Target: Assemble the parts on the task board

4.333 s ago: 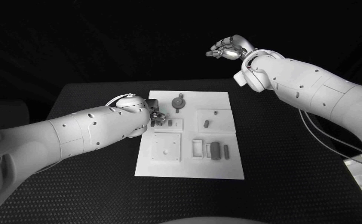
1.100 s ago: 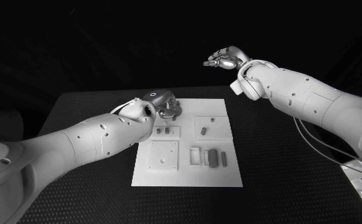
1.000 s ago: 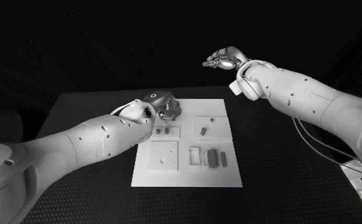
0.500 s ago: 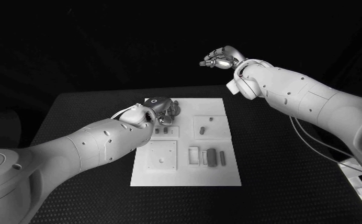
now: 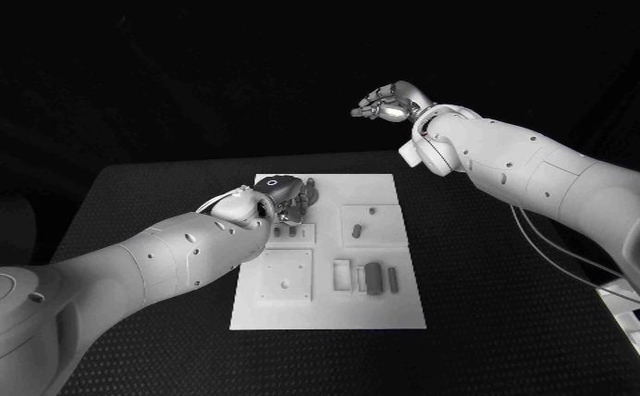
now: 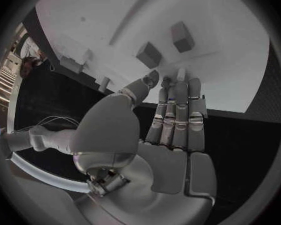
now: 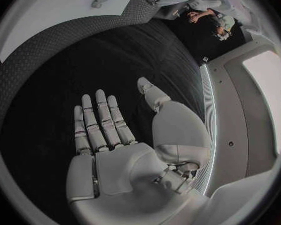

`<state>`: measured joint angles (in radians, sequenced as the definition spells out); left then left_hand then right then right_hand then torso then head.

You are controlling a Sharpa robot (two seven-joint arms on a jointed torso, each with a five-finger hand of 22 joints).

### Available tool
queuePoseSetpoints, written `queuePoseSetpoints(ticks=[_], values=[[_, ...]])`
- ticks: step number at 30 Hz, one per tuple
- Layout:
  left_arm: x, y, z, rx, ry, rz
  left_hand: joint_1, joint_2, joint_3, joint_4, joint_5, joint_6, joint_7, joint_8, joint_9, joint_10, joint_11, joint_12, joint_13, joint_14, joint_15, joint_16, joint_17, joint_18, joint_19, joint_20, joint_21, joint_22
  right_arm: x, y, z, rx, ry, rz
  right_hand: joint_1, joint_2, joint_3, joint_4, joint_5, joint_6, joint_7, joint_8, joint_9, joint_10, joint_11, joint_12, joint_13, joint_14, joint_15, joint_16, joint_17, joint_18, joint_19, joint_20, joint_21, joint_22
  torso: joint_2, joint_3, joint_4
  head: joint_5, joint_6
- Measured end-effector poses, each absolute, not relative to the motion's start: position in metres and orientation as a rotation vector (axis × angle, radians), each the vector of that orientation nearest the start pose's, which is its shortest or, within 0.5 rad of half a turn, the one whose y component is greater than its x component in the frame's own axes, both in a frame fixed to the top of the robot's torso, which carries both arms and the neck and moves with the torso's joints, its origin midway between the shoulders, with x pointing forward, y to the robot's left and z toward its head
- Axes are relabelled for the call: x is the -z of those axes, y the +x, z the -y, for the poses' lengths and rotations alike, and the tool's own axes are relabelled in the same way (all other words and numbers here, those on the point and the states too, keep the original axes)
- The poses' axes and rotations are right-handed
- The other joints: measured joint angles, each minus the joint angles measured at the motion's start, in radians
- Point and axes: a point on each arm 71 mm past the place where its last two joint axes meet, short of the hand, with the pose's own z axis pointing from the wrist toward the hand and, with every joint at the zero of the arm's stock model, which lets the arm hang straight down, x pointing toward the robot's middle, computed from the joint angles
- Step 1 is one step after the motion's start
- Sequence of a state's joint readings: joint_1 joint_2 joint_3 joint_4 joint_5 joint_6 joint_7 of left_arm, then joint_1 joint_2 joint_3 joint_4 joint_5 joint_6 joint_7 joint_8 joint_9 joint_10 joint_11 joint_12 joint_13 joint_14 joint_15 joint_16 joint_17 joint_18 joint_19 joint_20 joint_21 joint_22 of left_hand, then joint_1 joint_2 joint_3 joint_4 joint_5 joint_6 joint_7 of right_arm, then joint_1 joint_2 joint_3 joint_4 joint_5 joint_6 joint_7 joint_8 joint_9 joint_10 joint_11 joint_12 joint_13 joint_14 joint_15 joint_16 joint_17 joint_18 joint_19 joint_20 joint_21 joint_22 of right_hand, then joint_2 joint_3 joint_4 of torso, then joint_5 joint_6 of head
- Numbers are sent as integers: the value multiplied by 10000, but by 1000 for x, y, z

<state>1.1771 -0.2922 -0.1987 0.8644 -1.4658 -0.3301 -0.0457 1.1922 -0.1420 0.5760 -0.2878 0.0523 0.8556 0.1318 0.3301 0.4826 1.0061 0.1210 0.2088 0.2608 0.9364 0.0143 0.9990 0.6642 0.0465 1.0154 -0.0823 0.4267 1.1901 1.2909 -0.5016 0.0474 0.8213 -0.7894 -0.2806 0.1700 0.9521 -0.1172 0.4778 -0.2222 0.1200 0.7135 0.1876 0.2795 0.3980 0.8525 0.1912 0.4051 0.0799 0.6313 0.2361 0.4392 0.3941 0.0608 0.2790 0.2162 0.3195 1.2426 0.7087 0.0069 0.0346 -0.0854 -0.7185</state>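
Note:
The white task board (image 5: 400, 308) lies mid-table, with small grey parts (image 5: 375, 278) in its recesses. My left hand (image 5: 289, 195) is low over the board's far-left area. In the left wrist view, the left hand (image 6: 172, 115) has its fingers straight and side by side. Its thumb tip is close to the fingertips (image 6: 178, 82) at the board (image 6: 209, 50), just short of two small grey blocks (image 6: 148, 54). I cannot tell if anything is pinched. My right hand (image 5: 387, 105) is held a little above table height beyond the table's far edge. Its palm (image 7: 115, 150) is flat and holds nothing.
The board carries a square plate with a hole (image 5: 287, 274), a small pin (image 5: 358, 228) in the right-hand recess and narrow bars in the near one. Black table (image 5: 507, 257) surrounds the board on all sides.
My left hand has drawn back a little from the board's far end toward me and sits lower. The right hand has hardly moved. The head camera has shifted slightly.

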Motion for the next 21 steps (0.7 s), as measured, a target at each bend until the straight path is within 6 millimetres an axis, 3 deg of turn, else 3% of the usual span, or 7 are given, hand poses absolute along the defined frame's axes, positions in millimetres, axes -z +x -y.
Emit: queuePoseSetpoints(ticks=[7, 14, 21], values=[[271, 551, -94, 5199, 3065, -17419, 13, 93, 34, -13, 8, 11, -11, -59, -69, 54, -53, -53, -58, 60, -60, 70, -1, -1, 107, -36, 41, 63, 139, 614, 239, -8741, 4972, -14760, 0, 0, 0, 0, 0, 0, 0, 0, 0, 0, 0, 0, 0, 0, 0, 0, 0, 2, 36, 35, -40, 0, 0, 0, -2, -21, 0], [271, 550, -96, 5289, 3094, -17348, 52, 132, 49, -10, 7, 543, 6, 98, -19, 843, -168, 63, 1, 481, -195, 408, 92, -1, 519, -198, 311, 250, 139, 614, 240, -8732, 4976, -14759, 0, 0, 0, 0, 0, 1, 0, 0, -8, 0, 0, 0, -3, 0, 0, 0, -1, 2, 36, 35, -40, 0, -1, 4, 0, -41, -15], [271, 550, -96, 5333, 3090, -17315, 91, 171, 67, 8, 7, 587, 50, 98, -18, 987, -197, 63, 9, 612, -214, 535, 147, -2, 696, -230, 400, 338, 139, 614, 240, -8740, 4972, -14761, 0, 0, 0, 0, 0, 1, 1, 0, -8, 0, 0, 0, -8, 0, 0, 0, -1, 1, 35, 35, -40, -9, -5, 3, 5, -49, -10]])
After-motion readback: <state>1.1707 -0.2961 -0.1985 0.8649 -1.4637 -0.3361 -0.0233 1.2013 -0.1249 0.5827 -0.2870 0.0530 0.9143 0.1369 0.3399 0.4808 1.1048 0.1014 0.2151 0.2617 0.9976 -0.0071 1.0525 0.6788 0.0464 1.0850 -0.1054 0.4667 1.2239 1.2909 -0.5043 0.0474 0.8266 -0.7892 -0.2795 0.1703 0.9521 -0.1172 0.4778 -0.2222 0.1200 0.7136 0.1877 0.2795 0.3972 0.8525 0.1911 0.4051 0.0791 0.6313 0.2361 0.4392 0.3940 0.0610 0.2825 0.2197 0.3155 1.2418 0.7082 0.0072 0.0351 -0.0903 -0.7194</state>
